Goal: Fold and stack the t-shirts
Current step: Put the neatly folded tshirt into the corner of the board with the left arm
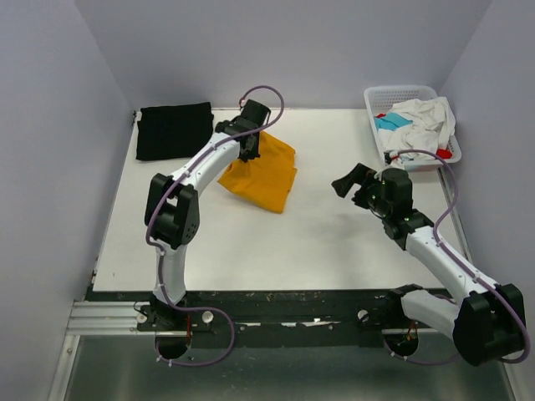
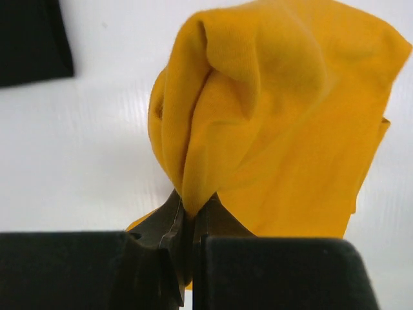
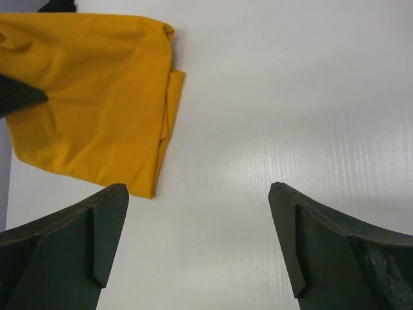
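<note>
The left jaws are pinched tight on a bunched ridge of the mustard-orange t-shirt [image 2: 271,116]. The cloth is gathered into a narrow pleat right between the tips, so the shirt is held, not merely touched. In the top view that grip sits at the shirt's far-left edge. The rest of the cloth spreads away from the jaws toward the near right and hangs from them as a roughly folded slab, its long axis running from the far side toward the near side with a slight tilt. As I judge it, the coming move turns on where the folded black t-shirt [image 1: 174,129] lies from this grip. It lies flat at the far-left corner, to the left of the jaws and at about the same depth, with bare tabletop between it and the mustard-orange cloth. The left arm [image 1: 196,171] is plainly the nearer one to both shirts, so a short carry leftward would likely bring one over the other. The right jaws stand spread wide with nothing between them, hovering over bare tabletop to the right of the mustard-orange shirt. From their own camera the shirt's near corner lies ahead and to the left, near but not touching. At the far-right corner the white lattice basket [image 1: 401,90] holds a crumpled white t-shirt [image 1: 426,117] with teal [image 1: 391,123] and red [image 1: 445,154] cloth beside it.
</note>
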`<state>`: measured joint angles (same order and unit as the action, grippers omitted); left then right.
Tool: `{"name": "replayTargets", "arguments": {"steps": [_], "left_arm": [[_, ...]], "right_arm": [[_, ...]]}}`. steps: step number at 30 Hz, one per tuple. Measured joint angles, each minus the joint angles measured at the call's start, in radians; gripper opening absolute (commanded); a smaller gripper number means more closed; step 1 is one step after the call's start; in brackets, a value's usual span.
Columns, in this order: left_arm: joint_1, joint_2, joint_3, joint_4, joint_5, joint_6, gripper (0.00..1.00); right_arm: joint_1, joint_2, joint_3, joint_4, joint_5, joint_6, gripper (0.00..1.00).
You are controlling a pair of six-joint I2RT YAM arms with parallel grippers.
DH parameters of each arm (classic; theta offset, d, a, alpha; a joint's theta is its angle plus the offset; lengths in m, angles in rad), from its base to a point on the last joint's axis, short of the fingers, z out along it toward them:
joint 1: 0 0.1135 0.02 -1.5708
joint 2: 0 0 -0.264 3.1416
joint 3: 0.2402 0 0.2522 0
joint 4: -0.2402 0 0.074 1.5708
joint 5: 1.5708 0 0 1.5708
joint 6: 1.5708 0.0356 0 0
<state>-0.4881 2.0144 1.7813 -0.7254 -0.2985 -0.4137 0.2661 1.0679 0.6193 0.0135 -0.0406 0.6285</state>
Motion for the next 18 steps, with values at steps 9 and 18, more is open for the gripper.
{"name": "replayTargets", "arguments": {"steps": [9, 18], "left_arm": [[0.174, 0.167, 0.267, -0.007, -0.049, 0.264, 0.00], [0.311, 0.229, 0.424, 0.040, -0.058, 0.441, 0.00]], "right_arm": [[-0.001, 0.021, 0.000, 0.004, 0.026, -0.010, 1.00], [-0.001, 0.139, 0.000, 0.023, 0.030, -0.012, 1.00]]}}
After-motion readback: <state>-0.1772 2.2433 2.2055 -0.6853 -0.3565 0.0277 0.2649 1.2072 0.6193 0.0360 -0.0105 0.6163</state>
